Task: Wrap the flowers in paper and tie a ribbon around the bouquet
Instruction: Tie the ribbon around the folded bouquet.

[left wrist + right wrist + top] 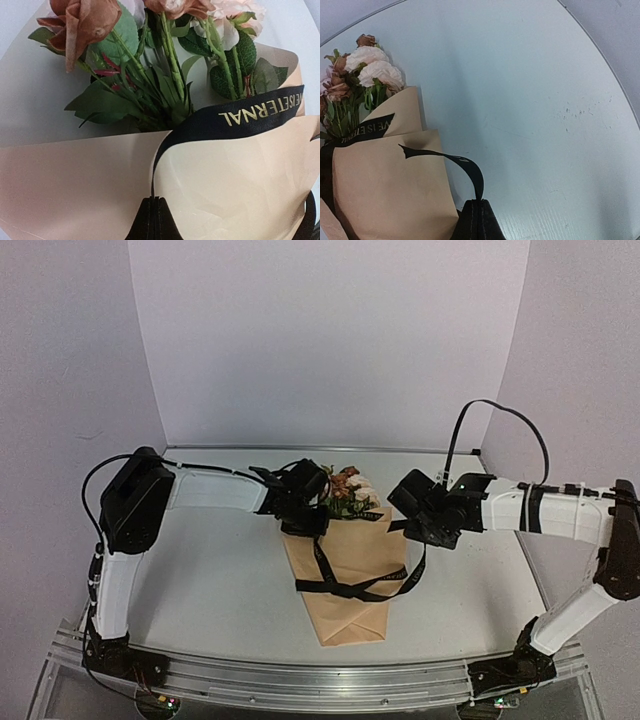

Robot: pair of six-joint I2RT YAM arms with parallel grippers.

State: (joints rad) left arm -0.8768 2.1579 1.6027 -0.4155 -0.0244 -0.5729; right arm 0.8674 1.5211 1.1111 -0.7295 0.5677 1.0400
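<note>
ok so here's where it's at: the bouquet lies flat on the tabletop between the two arms, wide end pointing away from the bases. the tan paper is folded round into a cone, and the flowers poke out the top: rust, cream and pink blooms with green leaves. wrapping looks done to me, so this is the tying bit.

the black ribbon runs across the cone, and from the top camera it seems to cross itself about halfway down the paper. can't tell if that's a real knot or just an overlap. the left pincer is pressed together on one strand at the upper left edge of the paper, close to the stems. the right pincer is pressed together on the other tail just off the right side of the cone, with the ribbon arching from it back toward the paper.

my two cents on doing this step well:
- pull both ends outward evenly. if one side wins, the whole cone will probably slide or spin, since nothing else pins it down.
- go gentle. that paper looks like it creases easily, and a hard tug could crush the fold or pop it open.
- keep the strand flat so the gold lettering faces up; the right tail has a twist in it.
- keep the left pull low and clear of the leaves so nothing gets dragged out.
</note>
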